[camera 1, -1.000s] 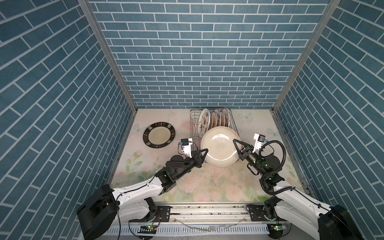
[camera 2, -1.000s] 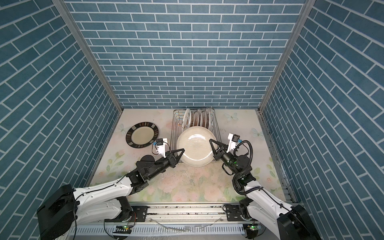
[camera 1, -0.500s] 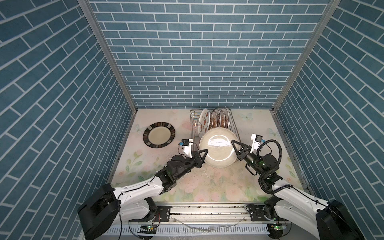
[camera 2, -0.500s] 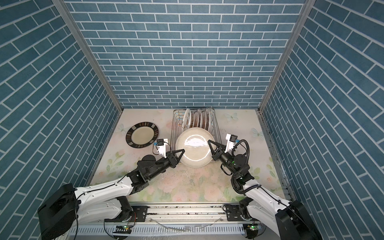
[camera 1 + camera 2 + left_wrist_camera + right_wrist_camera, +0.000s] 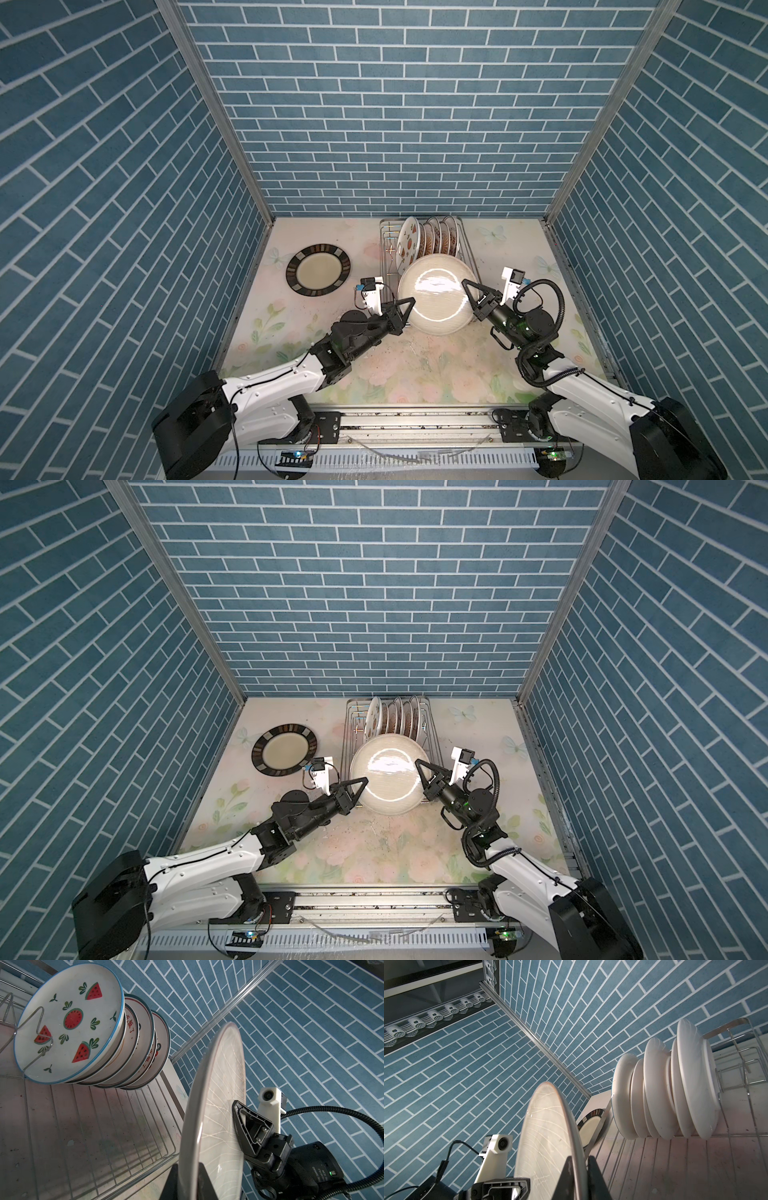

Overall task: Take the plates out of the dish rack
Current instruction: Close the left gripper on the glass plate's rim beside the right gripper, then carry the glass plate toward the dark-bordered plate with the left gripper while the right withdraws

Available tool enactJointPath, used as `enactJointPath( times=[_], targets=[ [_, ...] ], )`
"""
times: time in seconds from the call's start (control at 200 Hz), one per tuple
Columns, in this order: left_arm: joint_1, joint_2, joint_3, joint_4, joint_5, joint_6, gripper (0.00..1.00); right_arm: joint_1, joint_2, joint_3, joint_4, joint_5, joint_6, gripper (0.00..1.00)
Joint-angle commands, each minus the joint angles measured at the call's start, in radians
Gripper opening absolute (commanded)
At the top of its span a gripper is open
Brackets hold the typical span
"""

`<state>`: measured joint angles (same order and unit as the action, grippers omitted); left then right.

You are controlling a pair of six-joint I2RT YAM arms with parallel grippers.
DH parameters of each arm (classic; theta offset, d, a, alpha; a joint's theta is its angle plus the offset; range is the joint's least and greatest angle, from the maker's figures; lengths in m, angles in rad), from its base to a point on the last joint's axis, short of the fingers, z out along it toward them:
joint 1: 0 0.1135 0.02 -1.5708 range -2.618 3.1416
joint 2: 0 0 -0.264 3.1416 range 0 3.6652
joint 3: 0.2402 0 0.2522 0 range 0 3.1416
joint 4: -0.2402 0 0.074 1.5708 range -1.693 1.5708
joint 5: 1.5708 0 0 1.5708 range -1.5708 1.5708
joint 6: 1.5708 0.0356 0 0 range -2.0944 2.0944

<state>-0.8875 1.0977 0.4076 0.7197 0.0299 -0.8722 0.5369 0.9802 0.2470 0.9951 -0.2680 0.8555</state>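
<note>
A large cream plate [image 5: 436, 299] [image 5: 388, 779] is held tilted over the near end of the dish rack [image 5: 382, 257] [image 5: 345, 737]. My left gripper [image 5: 409, 300] [image 5: 189, 1167] is shut on its left rim. My right gripper [image 5: 466, 284] [image 5: 578, 1159] is shut on the opposite rim. In the wrist views this plate [image 5: 220, 1105] [image 5: 544, 1136] appears nearly edge-on between the black fingers. At the rack's far end several plates stand upright in a row [image 5: 444, 237] [image 5: 664, 1093], with the watermelon plate [image 5: 407, 245] [image 5: 68, 1022] at the left end.
A dark-rimmed plate [image 5: 318, 270] [image 5: 284, 750] lies flat on the floral table, left of the rack. Blue brick walls close in the left, back and right. The rack's near wire floor [image 5: 104, 1126] holds nothing. The arm bases sit on a rail along the front edge.
The cream plate and both grippers have hardly moved; the right gripper has edged a little to the left. Both grips on the rim persist.
</note>
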Motion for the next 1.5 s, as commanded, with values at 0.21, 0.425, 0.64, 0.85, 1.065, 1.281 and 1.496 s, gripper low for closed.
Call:
enactJointPath(
  times=[0.21,0.425,0.64,0.85,1.065,1.281,1.496],
  targets=[
    [-0.008,-0.018,-0.016,0.057,-0.037,-0.023,0.0,0.025,0.05,0.059,0.092,-0.103,-0.019,0.38],
    [0.01,-0.022,-0.048,0.106,-0.045,-0.058,0.0,0.025,0.075,0.073,0.097,-0.134,-0.013,0.62],
    [0.051,-0.041,-0.079,0.149,-0.018,-0.101,0.0,0.025,0.068,0.101,-0.02,-0.097,-0.002,0.99],
    [0.088,-0.071,-0.102,0.169,-0.005,-0.132,0.0,0.024,0.085,0.109,-0.03,-0.086,-0.006,0.99],
    [0.187,-0.094,-0.101,0.164,0.086,-0.175,0.0,0.026,0.08,0.118,-0.1,-0.044,-0.014,0.99],
    [0.252,-0.141,-0.087,0.116,0.133,-0.194,0.0,0.033,0.08,0.127,-0.103,-0.087,-0.063,0.99],
    [0.343,-0.183,-0.088,0.084,0.174,-0.224,0.0,0.106,0.086,0.165,-0.179,-0.051,-0.157,0.99]
  ],
)
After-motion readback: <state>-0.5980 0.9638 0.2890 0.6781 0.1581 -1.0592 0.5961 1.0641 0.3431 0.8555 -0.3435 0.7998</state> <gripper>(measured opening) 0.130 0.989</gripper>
